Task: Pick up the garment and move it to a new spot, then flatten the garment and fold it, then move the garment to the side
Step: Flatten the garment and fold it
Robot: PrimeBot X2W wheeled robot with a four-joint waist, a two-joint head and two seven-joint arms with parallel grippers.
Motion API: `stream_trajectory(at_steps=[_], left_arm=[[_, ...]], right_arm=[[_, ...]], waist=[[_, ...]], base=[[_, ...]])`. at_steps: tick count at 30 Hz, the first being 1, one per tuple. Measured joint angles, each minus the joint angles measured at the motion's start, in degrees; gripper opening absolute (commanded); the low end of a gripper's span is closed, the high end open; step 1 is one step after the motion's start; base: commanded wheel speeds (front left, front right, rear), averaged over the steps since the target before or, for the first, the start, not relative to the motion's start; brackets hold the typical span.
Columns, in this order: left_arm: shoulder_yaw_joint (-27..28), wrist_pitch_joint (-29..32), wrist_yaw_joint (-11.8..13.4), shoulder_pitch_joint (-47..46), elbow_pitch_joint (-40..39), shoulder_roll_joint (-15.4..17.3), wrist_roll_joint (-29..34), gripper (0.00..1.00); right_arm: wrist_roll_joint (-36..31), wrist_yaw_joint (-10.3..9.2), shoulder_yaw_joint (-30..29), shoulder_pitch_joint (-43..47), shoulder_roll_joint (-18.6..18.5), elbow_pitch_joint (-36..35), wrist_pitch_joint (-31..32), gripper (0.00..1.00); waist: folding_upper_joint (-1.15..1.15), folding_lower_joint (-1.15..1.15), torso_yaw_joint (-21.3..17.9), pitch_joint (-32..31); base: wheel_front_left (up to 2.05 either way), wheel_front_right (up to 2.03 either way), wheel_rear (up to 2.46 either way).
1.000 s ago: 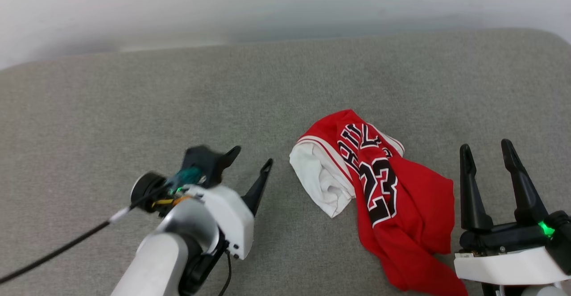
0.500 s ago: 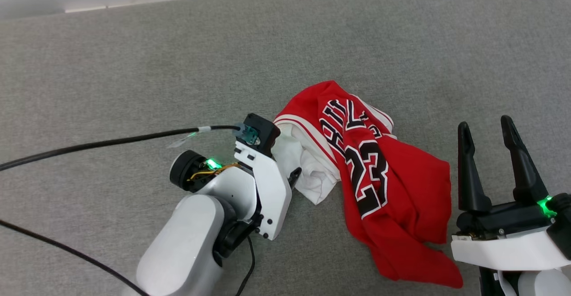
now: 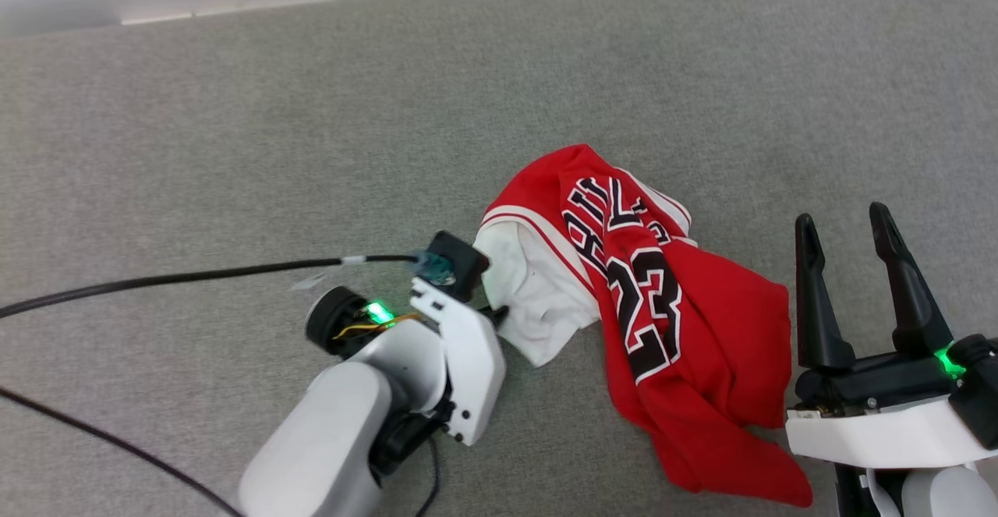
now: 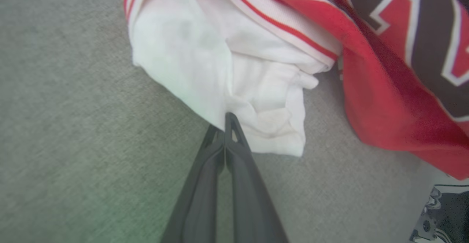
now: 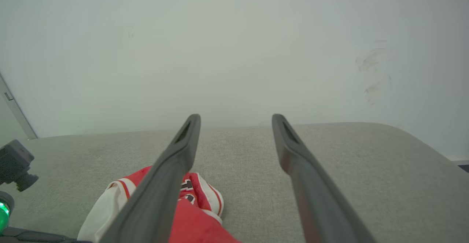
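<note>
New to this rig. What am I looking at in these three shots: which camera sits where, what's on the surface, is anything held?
This is a two-armed robot working over a grey padded surface. The head view looks down from a camera on its head, with the left arm at lower left and the right arm at lower right. The other two pictures come from a camera on each wrist, looking along that arm's two dark fingers. One crumpled garment lies on the surface: a red jersey with white panels and dark lettering. The left wrist view shows the left jaws pinched shut on the jersey's white edge. The right jaws stand open near the jersey, with nothing between them.
</note>
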Motion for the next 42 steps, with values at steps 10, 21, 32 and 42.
stream_trajectory(at_steps=[10,21,32,42], left_arm=[[7.15,-4.43,0.46,2.58,-6.22,9.60,-2.48,0.00],[17.86,-10.29,4.64,3.63,-6.39,17.80,-3.32,0.00],[18.14,-20.96,6.69,7.21,0.57,14.71,-2.09,1.00],[16.59,-42.65,4.91,11.56,-6.58,11.17,1.65,1.00]], right_arm=[[-0.46,0.00,-0.08,1.40,0.01,1.62,0.00,1.00],[-0.12,0.00,0.08,1.54,0.01,2.16,0.01,1.00],[-0.40,0.00,-0.25,1.53,0.00,2.86,0.00,1.00],[-0.56,0.00,-0.91,2.93,0.00,3.31,0.00,1.00]], waist=[[0.00,0.00,3.75,-5.50],[0.00,0.00,6.28,-6.23],[0.00,0.00,7.11,-6.88],[0.00,-0.01,8.83,-11.32]], base=[[0.00,0.00,0.00],[0.00,0.00,0.00],[0.00,0.00,0.00],[0.00,0.00,0.00]])
